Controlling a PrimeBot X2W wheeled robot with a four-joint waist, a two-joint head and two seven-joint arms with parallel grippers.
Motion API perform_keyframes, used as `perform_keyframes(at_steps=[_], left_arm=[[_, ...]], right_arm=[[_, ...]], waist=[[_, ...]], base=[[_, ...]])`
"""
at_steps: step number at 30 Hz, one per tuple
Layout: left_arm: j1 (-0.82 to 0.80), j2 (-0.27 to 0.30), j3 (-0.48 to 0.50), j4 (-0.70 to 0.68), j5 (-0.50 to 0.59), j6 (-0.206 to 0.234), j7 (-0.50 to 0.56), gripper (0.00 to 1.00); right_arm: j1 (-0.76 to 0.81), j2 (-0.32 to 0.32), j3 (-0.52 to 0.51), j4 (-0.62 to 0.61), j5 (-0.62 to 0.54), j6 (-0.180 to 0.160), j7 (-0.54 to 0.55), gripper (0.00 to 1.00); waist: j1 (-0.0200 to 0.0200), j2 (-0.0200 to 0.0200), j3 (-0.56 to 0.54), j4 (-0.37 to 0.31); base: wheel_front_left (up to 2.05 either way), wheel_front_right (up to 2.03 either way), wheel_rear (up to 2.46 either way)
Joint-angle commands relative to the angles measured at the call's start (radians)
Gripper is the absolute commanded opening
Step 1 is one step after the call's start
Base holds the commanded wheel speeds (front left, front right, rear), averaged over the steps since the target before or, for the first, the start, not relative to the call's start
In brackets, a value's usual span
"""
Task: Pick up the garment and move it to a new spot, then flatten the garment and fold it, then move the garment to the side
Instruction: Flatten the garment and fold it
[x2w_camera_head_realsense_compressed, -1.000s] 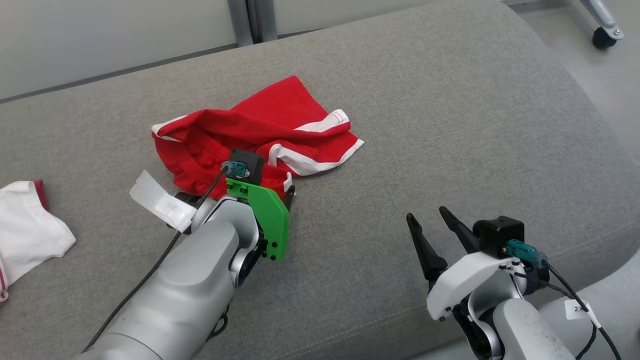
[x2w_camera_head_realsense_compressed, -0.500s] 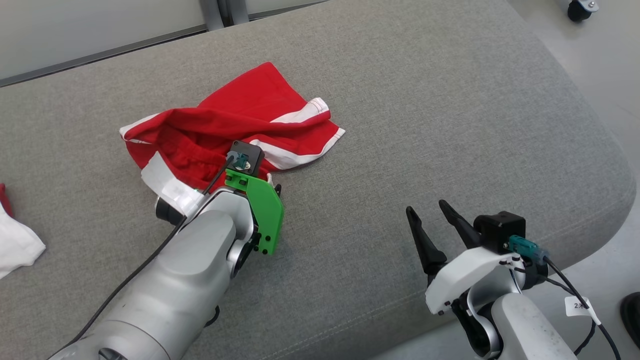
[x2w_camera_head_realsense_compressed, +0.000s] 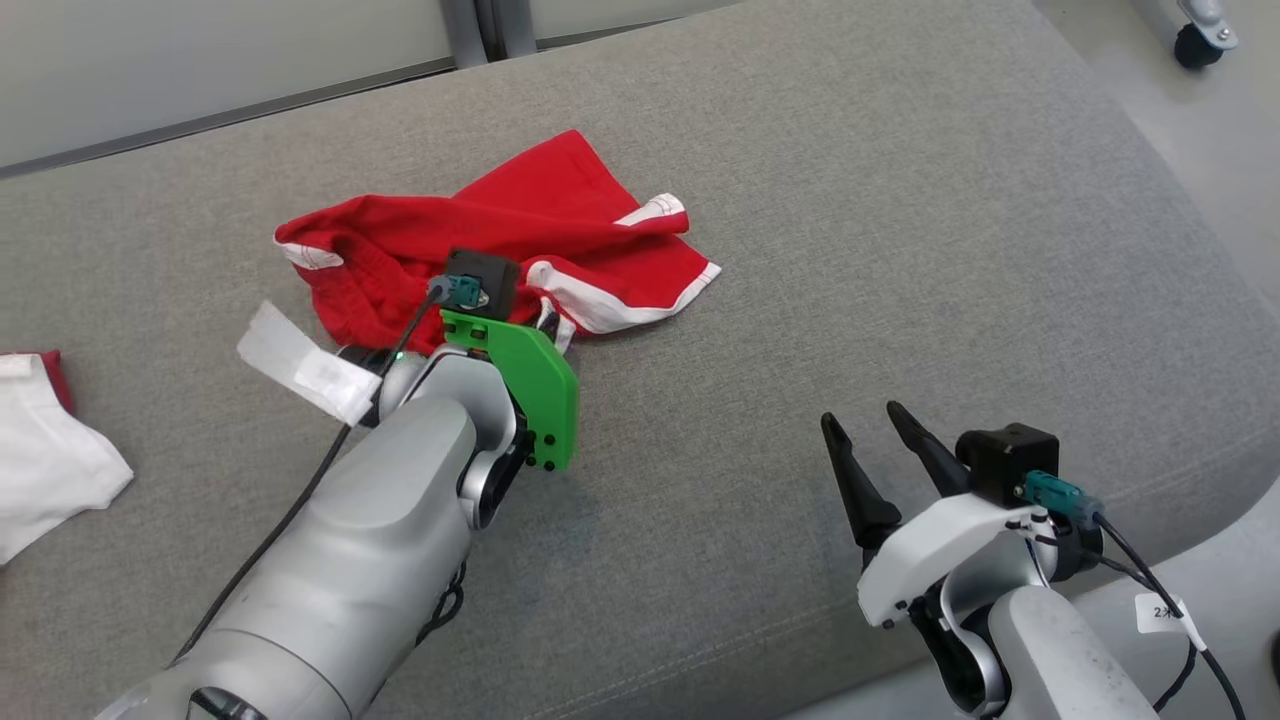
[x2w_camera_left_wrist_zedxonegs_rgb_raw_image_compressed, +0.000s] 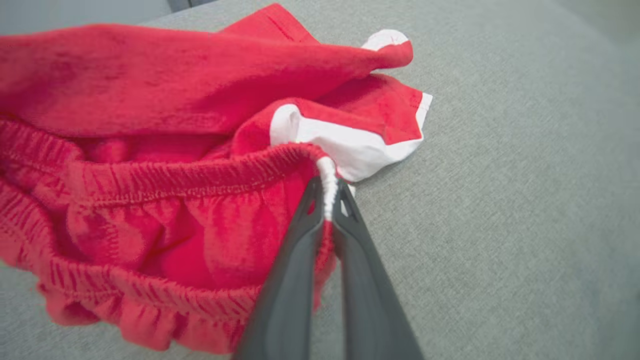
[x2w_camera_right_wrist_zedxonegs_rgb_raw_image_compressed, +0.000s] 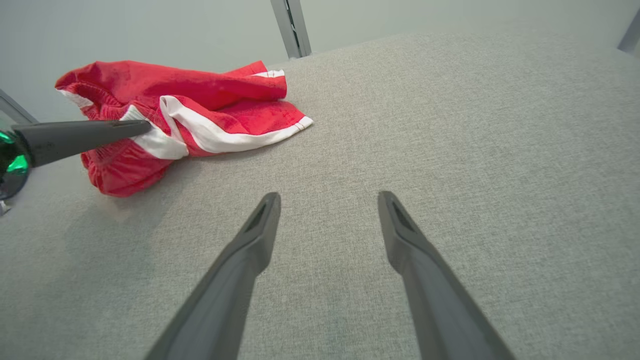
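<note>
Here, the red garment (x2w_camera_head_realsense_compressed: 560, 215) is clamped at its waistband by the left pincer (x2w_camera_left_wrist_zedxonegs_rgb_raw_image_compressed: 327, 187).
The garment is bunched on the grey cushion (x2w_camera_head_realsense_compressed: 900, 200), left of centre and toward the far side; the right pincer (x2w_camera_head_realsense_compressed: 860, 415) is held spread apart, near right, well clear of it.

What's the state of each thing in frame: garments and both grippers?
red shorts: crumpled on the grey cushion, not flattened or folded, elastic waistband pinched at one spot.
left gripper: shut on the red shorts at the waistband.
right gripper: open, empty, apart from the red shorts.
white garment: crumpled, lying at the left of the head view, untouched.
</note>
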Motion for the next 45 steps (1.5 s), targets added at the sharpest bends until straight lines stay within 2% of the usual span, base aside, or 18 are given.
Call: perform_keyframes(at_steps=[1,3,9,19,20,21,22,23,34,38,40,45], left_arm=[[-0.017,0.01,0.019,-0.018,-0.011,0.001,-0.023,0.0],[-0.02,0.022,0.04,-0.044,-0.025,0.008,-0.047,0.0],[0.021,0.109,0.084,-0.125,-0.037,0.063,-0.094,0.0],[0.132,0.223,0.113,-0.202,-0.063,0.134,-0.077,0.0],[0.142,0.229,0.111,-0.206,-0.064,0.138,-0.076,0.11],[0.151,0.232,0.112,-0.213,-0.068,0.14,-0.074,0.44],[0.159,0.234,0.111,-0.218,-0.069,0.143,-0.074,0.56],[0.167,0.236,0.108,-0.222,-0.069,0.143,-0.072,1.0],[0.242,0.258,0.137,-0.238,-0.092,0.184,-0.133,1.0],[0.274,0.275,0.171,-0.268,-0.12,0.17,-0.174,1.0],[0.288,0.274,0.194,-0.292,-0.132,0.169,-0.213,1.0],[0.327,0.257,0.283,-0.379,-0.177,0.133,-0.317,1.0]], right_arm=[[0.003,-0.002,-0.003,0.002,-0.004,0.0,-0.005,1.0],[0.009,-0.002,-0.004,0.0,-0.006,0.0,-0.001,1.0],[0.023,-0.002,-0.007,-0.008,-0.016,0.0,0.012,1.0],[0.041,-0.002,-0.008,-0.022,-0.026,0.0,0.031,1.0],[0.041,-0.002,-0.006,-0.024,-0.025,0.0,0.034,1.0],[0.041,-0.002,-0.005,-0.026,-0.025,0.0,0.035,1.0],[0.041,-0.002,-0.003,-0.028,-0.026,0.0,0.037,1.0],[0.041,-0.002,-0.002,-0.029,-0.027,0.0,0.038,1.0],[0.05,-0.002,-0.01,-0.036,-0.029,0.0,0.042,1.0],[0.059,-0.002,-0.055,-0.036,-0.052,0.0,0.018,1.0],[0.062,-0.002,-0.087,-0.03,-0.059,0.0,0.01,1.0],[0.055,-0.003,-0.118,-0.016,-0.052,0.0,-0.009,1.0]], waist=[[0.0,-0.0001,-0.012,0.023],[0.0,-0.0001,-0.019,0.037],[0.0,-0.0001,-0.046,0.081],[0.0,-0.0001,-0.07,0.117],[0.0,-0.0001,-0.071,0.119],[0.0,-0.0001,-0.072,0.121],[0.0,-0.0001,-0.072,0.123],[0.0,-0.0001,-0.073,0.124],[0.0,-0.0001,-0.091,0.117],[0.0,-0.0001,-0.101,0.121],[0.0,-0.0001,-0.105,0.129],[0.0,-0.0001,-0.117,0.155]], base=[[0.0,0.0,0.0],[0.0,0.0,0.0],[0.0,0.0,0.0],[0.0,0.0,0.0],[0.0,0.0,0.0],[0.0,0.0,0.0],[0.0,0.0,0.0],[0.0,0.0,0.0],[0.0,0.0,0.0],[0.0,0.0,0.0],[0.0,0.0,0.0],[0.0,0.0,0.0]])
